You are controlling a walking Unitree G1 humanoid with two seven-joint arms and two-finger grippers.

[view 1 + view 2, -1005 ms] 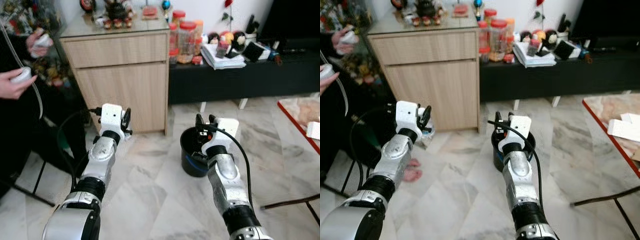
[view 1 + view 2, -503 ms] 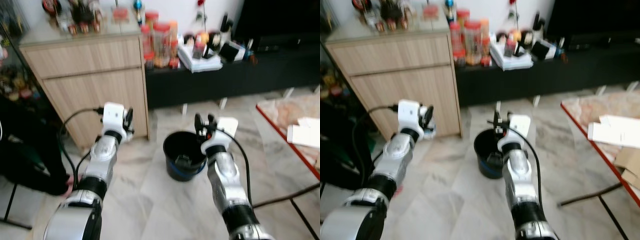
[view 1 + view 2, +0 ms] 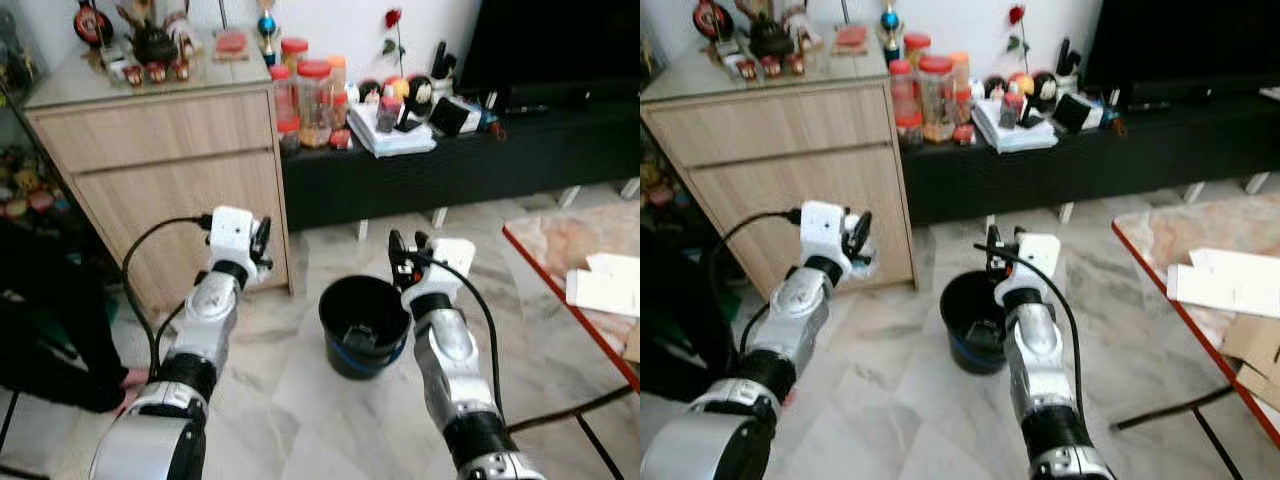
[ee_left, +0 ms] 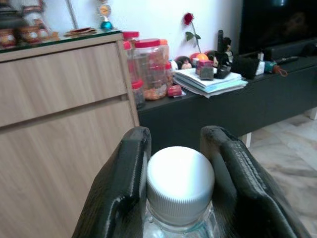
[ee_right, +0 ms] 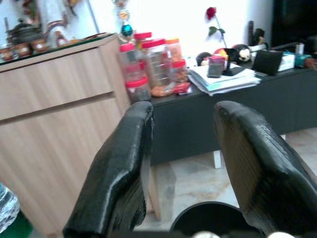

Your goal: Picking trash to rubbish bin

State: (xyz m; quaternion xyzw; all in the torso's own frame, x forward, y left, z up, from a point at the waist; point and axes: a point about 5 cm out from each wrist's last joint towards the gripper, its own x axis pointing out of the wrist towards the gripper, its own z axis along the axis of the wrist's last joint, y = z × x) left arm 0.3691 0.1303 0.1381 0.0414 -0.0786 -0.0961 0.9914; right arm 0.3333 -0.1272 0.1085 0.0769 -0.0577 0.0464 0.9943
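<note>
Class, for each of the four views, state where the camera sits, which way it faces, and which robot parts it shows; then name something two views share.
Left eye: on the head, looking forward and down at the black bin; both arms show.
Right eye: beside it, same scene, with the left claw and right claw.
Left wrist: looks along the fingers, which clamp a white-capped bottle.
Right wrist: looks between open fingers over the bin's rim.
Shared: both wrist views show the red-lidded jars and the wooden cabinet.

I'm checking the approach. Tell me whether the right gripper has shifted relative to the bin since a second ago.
Yes. The right gripper now sits beside the black bin, toward its right rim; earlier it was over the bin. The camera moved too.
</note>
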